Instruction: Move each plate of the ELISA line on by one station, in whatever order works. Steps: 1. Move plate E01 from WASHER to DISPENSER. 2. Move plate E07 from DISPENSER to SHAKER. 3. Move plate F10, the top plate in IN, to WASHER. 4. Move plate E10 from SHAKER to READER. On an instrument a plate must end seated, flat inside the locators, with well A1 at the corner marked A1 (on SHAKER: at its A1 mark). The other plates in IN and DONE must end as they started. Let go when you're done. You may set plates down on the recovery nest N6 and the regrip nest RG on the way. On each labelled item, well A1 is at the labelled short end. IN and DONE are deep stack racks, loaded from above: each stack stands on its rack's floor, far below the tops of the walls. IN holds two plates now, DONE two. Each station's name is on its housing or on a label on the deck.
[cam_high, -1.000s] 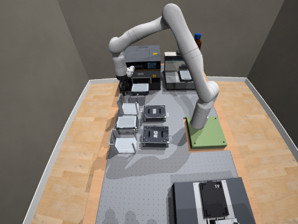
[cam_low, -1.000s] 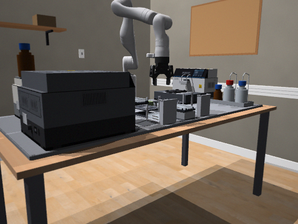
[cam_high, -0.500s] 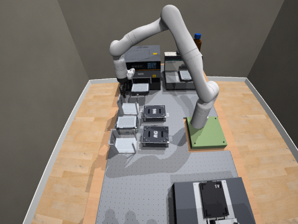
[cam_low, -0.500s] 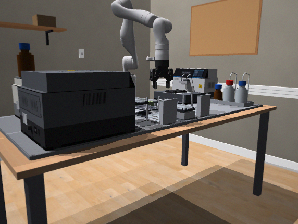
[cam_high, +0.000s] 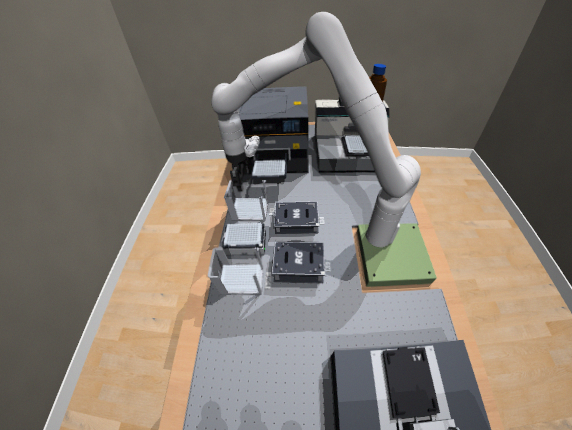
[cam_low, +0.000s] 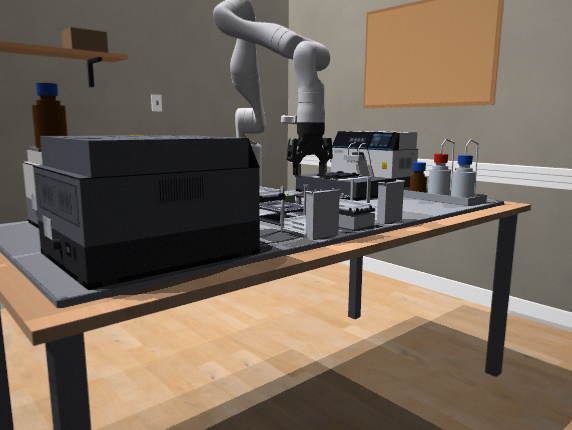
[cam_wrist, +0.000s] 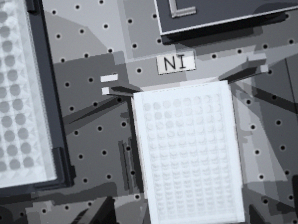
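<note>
My gripper (cam_high: 239, 181) (cam_low: 309, 161) is open and empty. It hangs above the back left edge of the IN rack (cam_high: 229, 199). The wrist view looks straight down into the rack. The top white plate (cam_high: 248, 208) (cam_wrist: 187, 150) lies flat deep inside it, right of the view's centre, below the IN label (cam_wrist: 175, 63). Another plate (cam_high: 269, 168) (cam_wrist: 17, 100) sits on the dark tray of the dark instrument (cam_high: 272, 117) just behind the rack. A third plate (cam_high: 243, 234) sits on the stand between the two racks. A fourth plate (cam_high: 356, 144) sits inside the glass-fronted instrument at the back right. My fingertips show at the bottom edge of the wrist view.
The empty nests N6 (cam_high: 296, 214) (cam_wrist: 225, 15) and RG (cam_high: 298, 257) stand right of the racks. A second rack with a plate (cam_high: 241, 278) is nearest the front. A large instrument with an empty nest marked A1 (cam_high: 410, 382) stands at the front right. The arm's green base (cam_high: 400, 260) is to the right.
</note>
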